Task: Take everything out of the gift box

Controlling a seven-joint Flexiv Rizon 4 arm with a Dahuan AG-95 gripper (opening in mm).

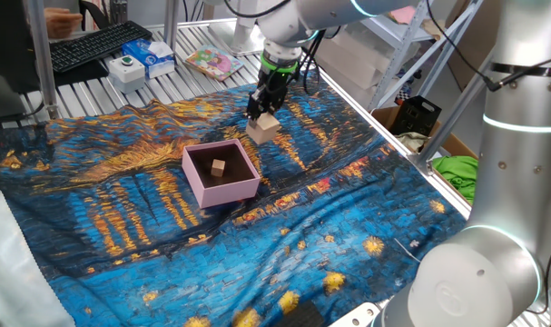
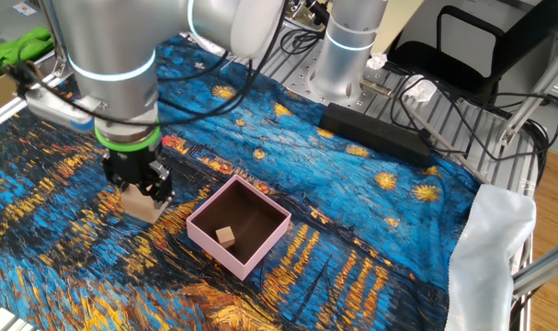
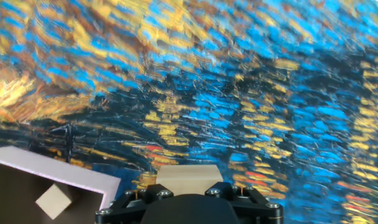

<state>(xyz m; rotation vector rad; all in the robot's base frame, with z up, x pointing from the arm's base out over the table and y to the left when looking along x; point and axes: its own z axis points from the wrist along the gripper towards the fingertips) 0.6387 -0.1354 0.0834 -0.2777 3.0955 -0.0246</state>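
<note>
Your desk (image 1: 121, 227) wears a blue-and-gold painted cloth (image 2: 370, 175), and the pink gift box (image 1: 221, 173) sits mid-cloth. The gripper (image 1: 264, 116) points straight down just outside the box, at about one o'clock from it, jaws clenched on the larger wooden block (image 1: 263, 128) (likely carried clear to set down on the cloth). The smaller cube (image 1: 219, 166) remains inside the box, near its center.
</note>
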